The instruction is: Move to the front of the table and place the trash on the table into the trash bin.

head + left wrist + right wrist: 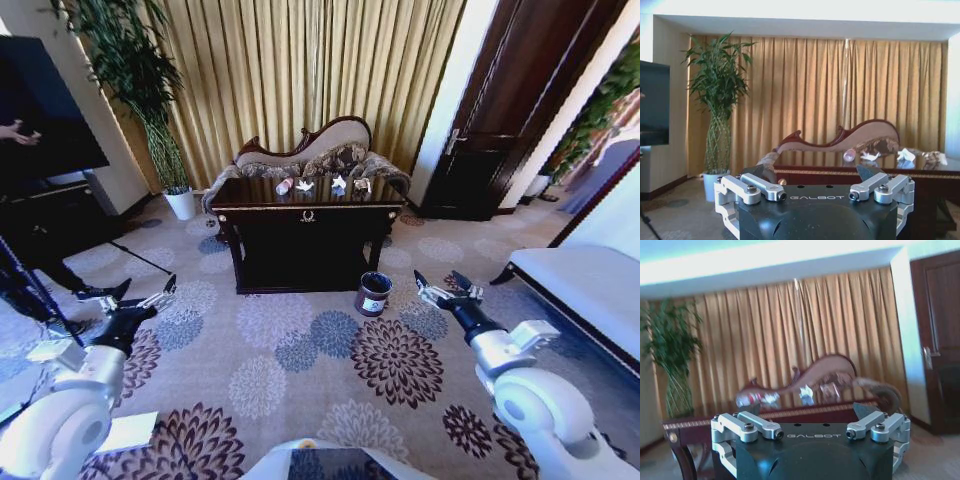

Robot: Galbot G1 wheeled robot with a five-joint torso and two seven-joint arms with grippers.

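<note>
The robot stands on the flower-patterned carpet (300, 370) some way back from the table (306, 240), which sits ahead of it with its long side facing the robot and its length running left to right across the head view; the gold emblem marks the middle of the front face. On the tabletop the trash lies in a loose row along that same left-to-right line: the bottle (285, 186) is at the left end of the row, lying on its side rather than upright, its long axis angled slightly across the table, though which end carries the cap cannot be told. To its right are the paper wads (338, 183), near one another but apart from the bottle. The trash bin (374, 294) stands upright on the carpet just in front of the table's right front leg, its open mouth up and its white label turned toward the robot. Both arms are held low and forward, well short of the table. The left gripper (148, 298) hovers over the carpet at the left, its fingers spread wide with nothing between them. The right gripper (447, 287) hovers to the right of the bin, near it but not touching, jaws likewise wide apart and empty. Behind the table are a sofa (315, 155), gold curtains (310, 60), and a potted plant (150, 90) at the left.
</note>
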